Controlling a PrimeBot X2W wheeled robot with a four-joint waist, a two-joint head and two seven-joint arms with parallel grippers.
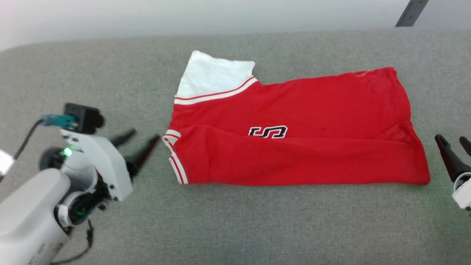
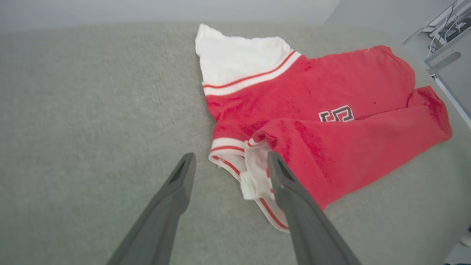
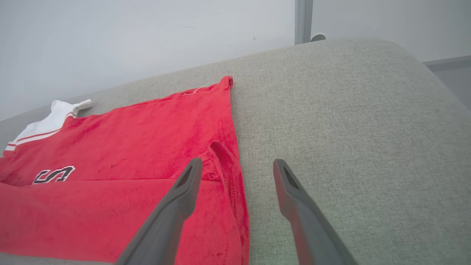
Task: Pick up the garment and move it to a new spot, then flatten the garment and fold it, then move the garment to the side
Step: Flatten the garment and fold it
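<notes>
Garment: red short-sleeved jersey (image 1: 294, 147) with white-and-red striped trim, folded, flat on grey fabric surface (image 1: 257, 228).
Left gripper (image 1: 145, 135): fingers spread wide, empty, just beside the trimmed end.
Right gripper (image 1: 450, 138): fingers spread wide, empty, just beside the opposite end.

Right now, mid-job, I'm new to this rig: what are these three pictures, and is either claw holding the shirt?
This is a two-armed robot. The top-down picture comes from its head camera; the other two come from cameras on its wrists, one per arm. A red jersey with white-and-red trim lies on a grey fabric surface. Its near part is folded over, partly covering the black lettering. The left gripper sits by the jersey's trimmed end, and the right gripper by the opposite end. Both are open and hold nothing.
</notes>
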